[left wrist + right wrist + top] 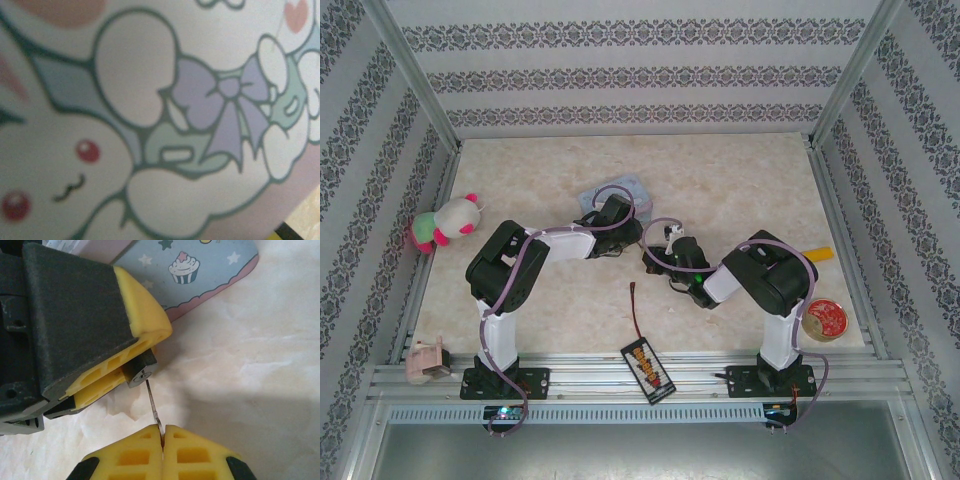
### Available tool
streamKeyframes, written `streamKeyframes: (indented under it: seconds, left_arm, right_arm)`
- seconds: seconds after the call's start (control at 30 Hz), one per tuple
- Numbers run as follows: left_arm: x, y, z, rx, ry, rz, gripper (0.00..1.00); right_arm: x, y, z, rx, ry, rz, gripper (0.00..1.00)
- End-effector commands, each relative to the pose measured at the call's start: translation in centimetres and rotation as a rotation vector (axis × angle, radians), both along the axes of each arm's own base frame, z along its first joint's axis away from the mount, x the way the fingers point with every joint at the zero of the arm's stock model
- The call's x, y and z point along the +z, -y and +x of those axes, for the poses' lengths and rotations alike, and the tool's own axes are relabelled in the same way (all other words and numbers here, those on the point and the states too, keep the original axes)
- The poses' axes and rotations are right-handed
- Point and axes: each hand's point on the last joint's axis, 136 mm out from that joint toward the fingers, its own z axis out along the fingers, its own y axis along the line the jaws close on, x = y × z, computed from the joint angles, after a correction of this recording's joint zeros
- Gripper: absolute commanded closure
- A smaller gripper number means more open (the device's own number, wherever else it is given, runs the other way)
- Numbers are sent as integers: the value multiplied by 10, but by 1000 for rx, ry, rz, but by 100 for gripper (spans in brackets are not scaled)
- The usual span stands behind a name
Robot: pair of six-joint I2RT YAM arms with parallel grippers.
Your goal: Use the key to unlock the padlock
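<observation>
Two grips meet at the lock. My right gripper (pixel 163 436) has its yellow fingertips pressed together on the tiny thin silvery metal key (pixel 152 401), whose blade tip reaches the keyhole face of the tiny dark-bodied padlock (pixel 141 373). My left gripper (pixel 131 371) clamps that padlock between its yellow pads, over the pale marbled table (pixel 260 390); its shackle is hidden. Just beside lies a pale-blue cartoon tin (pixel 210 275). My left wrist camera gives its rabbit-and-bow lid close and blurred; the overhead camera places the meeting at mid-table.
</observation>
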Motion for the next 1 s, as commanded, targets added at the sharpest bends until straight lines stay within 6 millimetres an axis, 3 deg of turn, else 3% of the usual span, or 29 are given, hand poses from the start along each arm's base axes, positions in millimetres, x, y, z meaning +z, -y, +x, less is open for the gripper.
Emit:
streamKeyframes:
  seconds: [0.0,0.97]
  left_arm:
    - [6,6,0,-3,4,-49,88]
    - [0,10,-7,4,-34,-94,88]
  right_arm:
    - [4,-5,7,-20,38,6,100]
    - [16,-1,15,-92,117,19,100]
